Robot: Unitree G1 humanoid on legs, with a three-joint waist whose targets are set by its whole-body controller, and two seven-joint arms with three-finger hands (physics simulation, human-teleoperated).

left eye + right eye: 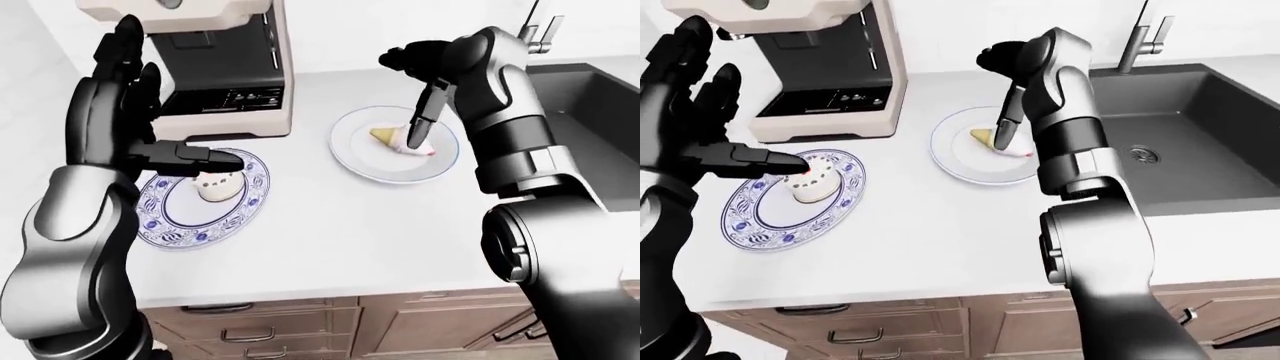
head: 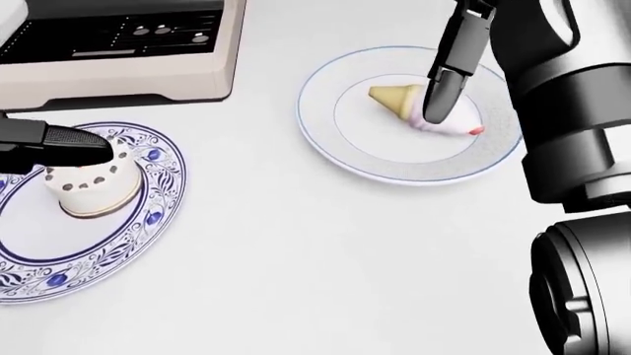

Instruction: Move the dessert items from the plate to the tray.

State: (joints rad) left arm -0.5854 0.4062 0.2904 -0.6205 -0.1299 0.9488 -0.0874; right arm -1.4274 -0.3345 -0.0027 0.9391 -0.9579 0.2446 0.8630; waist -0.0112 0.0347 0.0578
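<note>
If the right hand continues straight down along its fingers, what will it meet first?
Probably the ice cream cone: the right hand has a finger tip right at its pink scoop, on the white plate.

No text legible — none anywhere.
</note>
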